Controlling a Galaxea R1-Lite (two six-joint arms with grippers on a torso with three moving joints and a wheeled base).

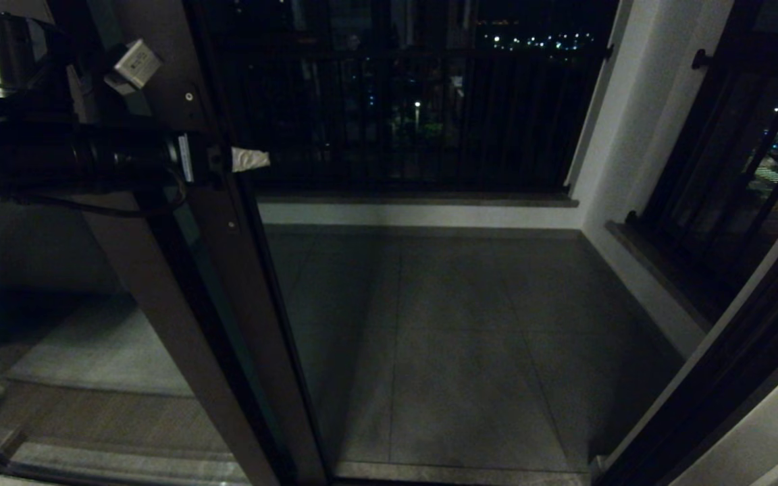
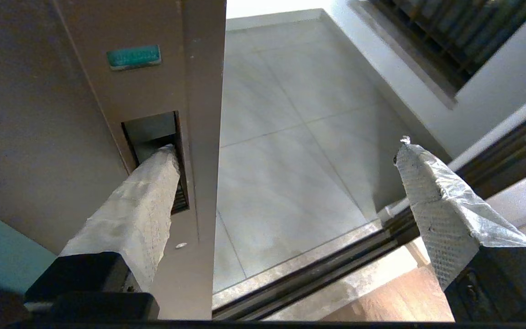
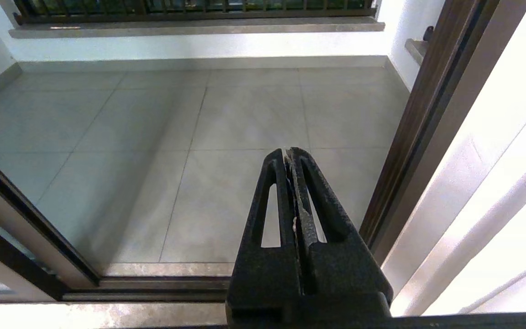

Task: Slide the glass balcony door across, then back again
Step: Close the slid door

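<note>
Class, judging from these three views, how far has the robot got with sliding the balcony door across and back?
The glass balcony door stands well across, leaving the doorway open onto the balcony floor. In hand: the left gripper is open, one finger hooked into the recessed slot handle. Which stroke this is cannot be told, so at least finishing the return remains. The right gripper is shut, idle over the floor.

Glass balcony door, dark brown frame, slid far left, upright, recessed slot handle.

L tool at glass balcony door edge, doorway open.
</note>
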